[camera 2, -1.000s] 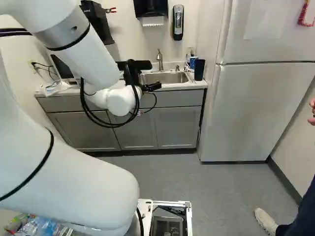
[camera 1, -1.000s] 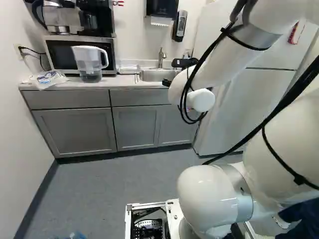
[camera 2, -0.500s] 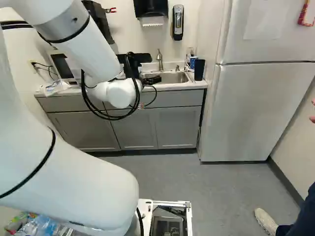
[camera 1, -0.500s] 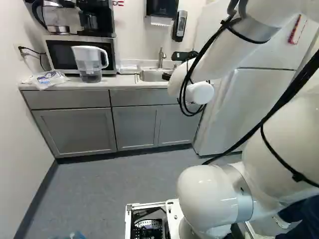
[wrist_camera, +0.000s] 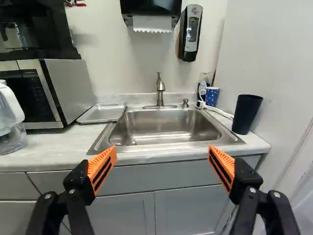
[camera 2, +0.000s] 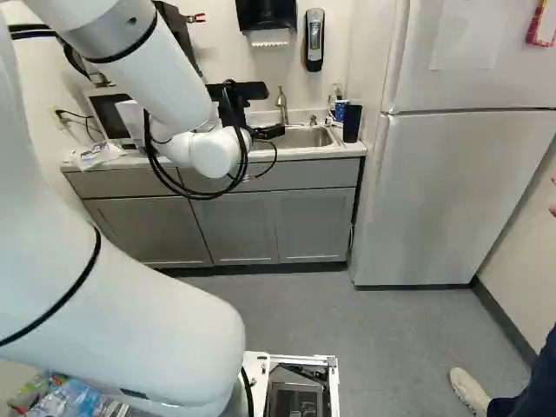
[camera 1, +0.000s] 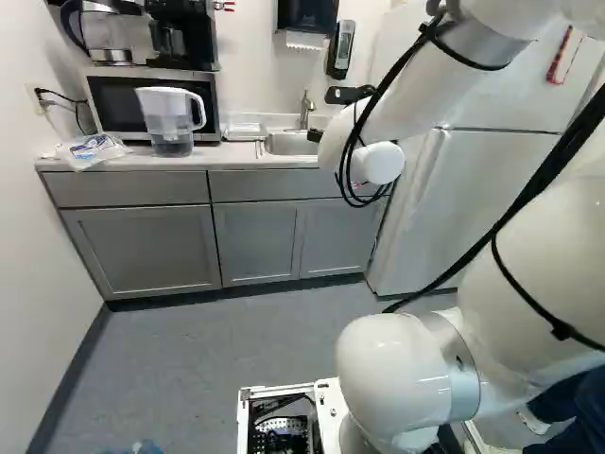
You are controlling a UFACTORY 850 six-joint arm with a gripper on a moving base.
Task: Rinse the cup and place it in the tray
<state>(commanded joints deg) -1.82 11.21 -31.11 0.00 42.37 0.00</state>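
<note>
Currently, black cup [wrist_camera: 246,114] stands upright on counter [wrist_camera: 54,152], beside sink [wrist_camera: 168,128]. Tray [wrist_camera: 102,113] lies at the sink's opposite side. Gripper [camera 2: 272,132] is released, fingers spread, ahead of the sink. Bag [camera 1: 92,149] bears print. Arm [camera 2: 161,74] sits higher than in the preceding frame.

In the wrist view, the pitcher [wrist_camera: 11,120] at the sink's [wrist_camera: 171,146] nine o'clock is cut off by the edge; at two o'clock, the spotted cup [wrist_camera: 212,96] partly hides a clear bottle [wrist_camera: 205,79]. The inside of the dark cup [wrist_camera: 246,117] at three o'clock is too dark to tell.
</note>
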